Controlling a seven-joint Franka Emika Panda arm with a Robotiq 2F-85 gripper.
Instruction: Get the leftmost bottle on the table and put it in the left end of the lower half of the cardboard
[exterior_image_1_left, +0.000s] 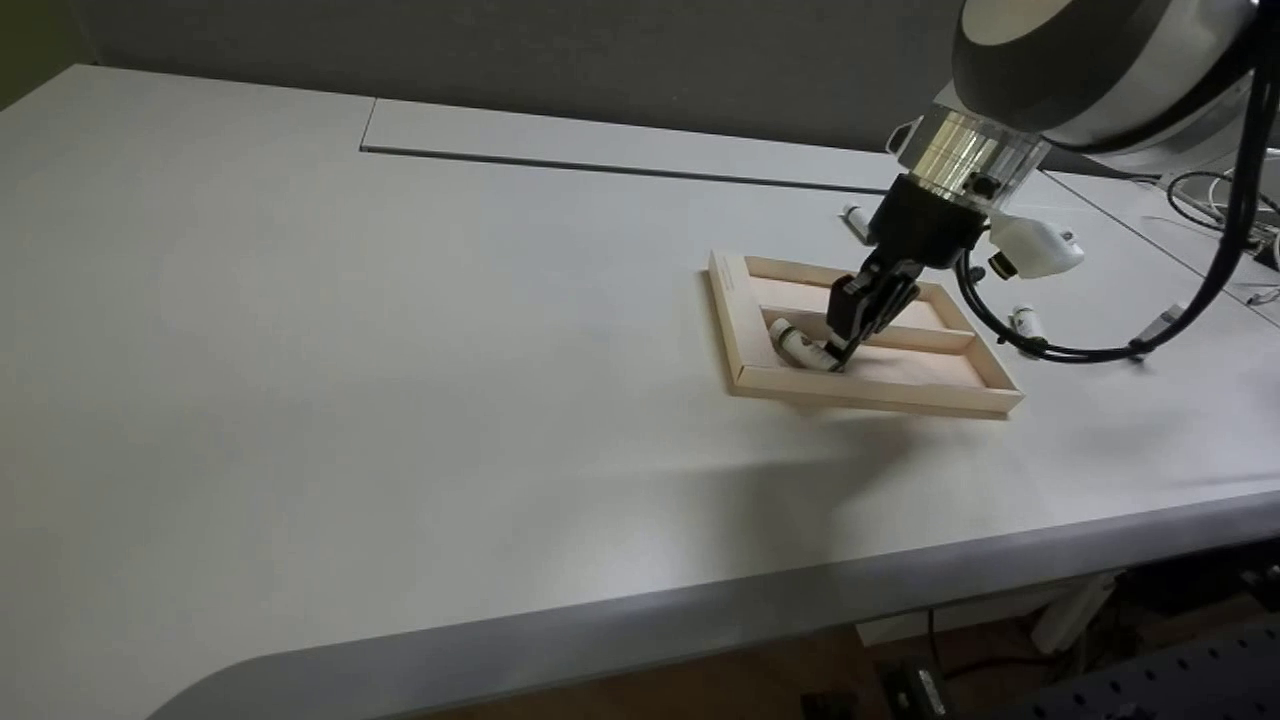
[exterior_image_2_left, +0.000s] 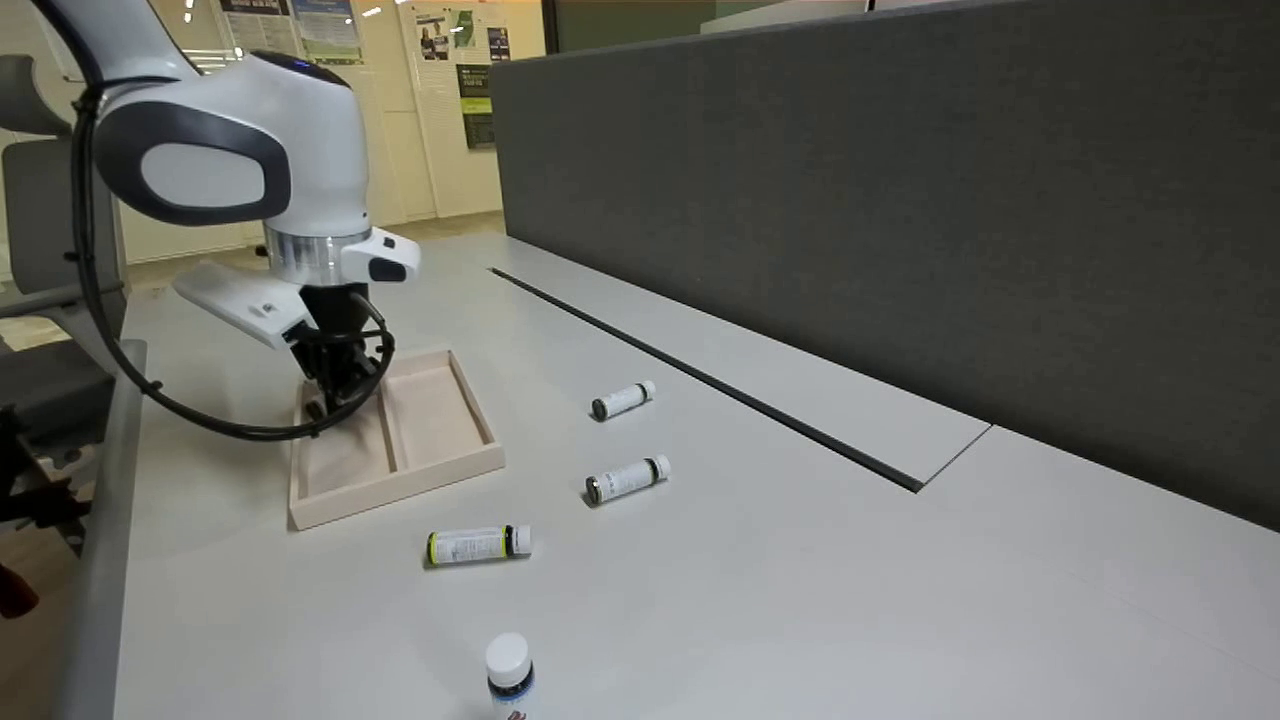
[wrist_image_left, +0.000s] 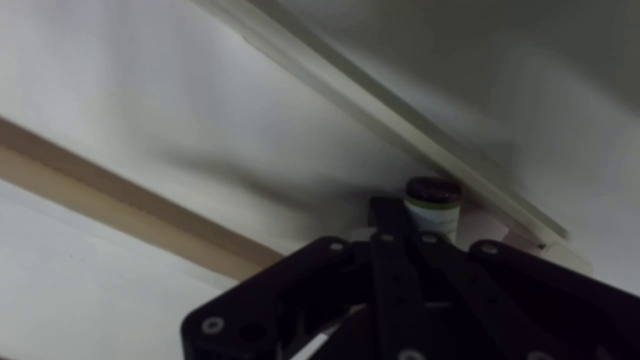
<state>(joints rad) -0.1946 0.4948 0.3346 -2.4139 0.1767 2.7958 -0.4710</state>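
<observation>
The cardboard (exterior_image_1_left: 735, 318) is a light-tan frame on the white table (exterior_image_1_left: 400, 420), split by a lengthwise bar (exterior_image_1_left: 925, 340). It also shows in an exterior view (exterior_image_2_left: 400, 489). A white-labelled bottle (exterior_image_1_left: 797, 345) lies slanted in the left end of its lower half. In the wrist view the bottle's dark end (wrist_image_left: 433, 192) shows near the front rim (wrist_image_left: 400, 120). My gripper (exterior_image_1_left: 840, 350) reaches down into the lower half at the bottle's right end. In the wrist view the fingers (wrist_image_left: 390, 215) look shut, with the bottle beside the tips, not between them. Whether they touch is unclear.
Other bottles lie right of and behind the cardboard, as in an exterior view: one (exterior_image_2_left: 622, 400), another (exterior_image_2_left: 628, 480), and a yellow-green edged one (exterior_image_2_left: 480, 546). A bottle (exterior_image_2_left: 510, 670) stands upright. A cable (exterior_image_2_left: 250, 432) loops from the arm. A grey partition (exterior_image_2_left: 850, 200) backs the table.
</observation>
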